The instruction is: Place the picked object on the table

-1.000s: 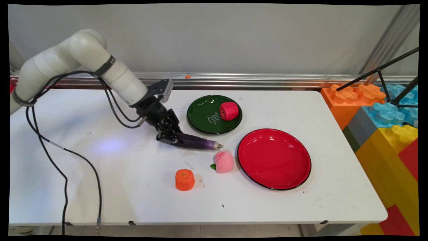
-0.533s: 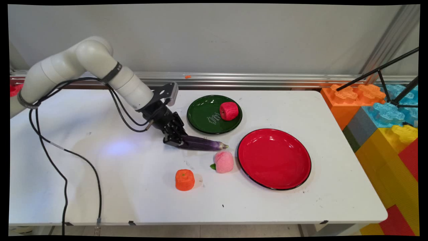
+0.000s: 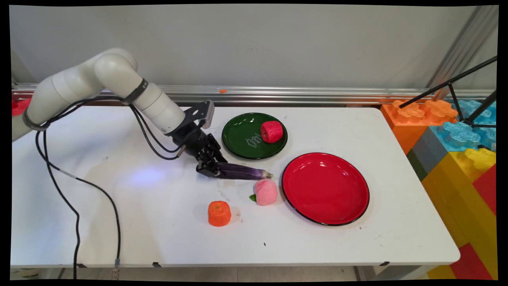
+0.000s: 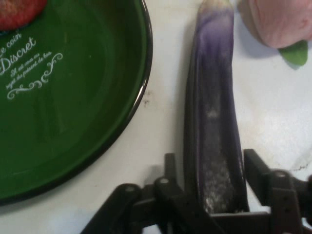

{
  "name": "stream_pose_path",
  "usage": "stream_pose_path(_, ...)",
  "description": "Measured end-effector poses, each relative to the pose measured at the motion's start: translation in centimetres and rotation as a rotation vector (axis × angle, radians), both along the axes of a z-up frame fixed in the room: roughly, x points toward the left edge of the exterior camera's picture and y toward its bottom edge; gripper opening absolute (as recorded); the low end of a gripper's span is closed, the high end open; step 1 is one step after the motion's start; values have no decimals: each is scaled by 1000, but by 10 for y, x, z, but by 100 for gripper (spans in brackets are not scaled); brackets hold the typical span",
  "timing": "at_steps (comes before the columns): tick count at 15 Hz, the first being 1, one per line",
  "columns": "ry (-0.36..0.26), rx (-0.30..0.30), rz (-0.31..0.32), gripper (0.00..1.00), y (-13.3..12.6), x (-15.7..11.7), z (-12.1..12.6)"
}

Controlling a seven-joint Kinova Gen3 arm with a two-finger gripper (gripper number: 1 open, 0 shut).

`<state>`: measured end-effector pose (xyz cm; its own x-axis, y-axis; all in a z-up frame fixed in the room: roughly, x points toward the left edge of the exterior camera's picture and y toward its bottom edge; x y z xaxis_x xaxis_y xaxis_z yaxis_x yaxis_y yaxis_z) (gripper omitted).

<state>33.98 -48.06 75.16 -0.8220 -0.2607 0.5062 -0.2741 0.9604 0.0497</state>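
Note:
My black gripper (image 3: 213,170) is shut on the thick end of a long purple eggplant (image 3: 244,172), which points right, low over the table. In the hand view the eggplant (image 4: 213,122) runs up between the two fingers of the gripper (image 4: 214,195). The green plate (image 3: 246,137) lies just behind the eggplant, with a red apple-like toy (image 3: 272,131) on its right side. Its rim (image 4: 139,97) shows left of the eggplant in the hand view. A pink peach toy (image 3: 265,192) sits just under the eggplant's tip, also at the hand view's top right as the peach (image 4: 282,22).
A large red plate (image 3: 325,188) lies right of the peach. An orange toy fruit (image 3: 219,213) stands toward the near edge. Big coloured building blocks (image 3: 456,143) and a black tripod leg (image 3: 448,84) stand past the table's right end. Black cables (image 3: 75,206) hang at the left.
The gripper has carried the eggplant rightward, its tip now close above the peach and nearer the red plate. The other things stay put.

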Motion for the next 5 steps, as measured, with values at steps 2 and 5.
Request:
stream_pose_path(2, 6, -6, -1, 100, 0, -3, 1)
stream_pose_path(5, 10, -18, 13, 100, -2, -5, 7)
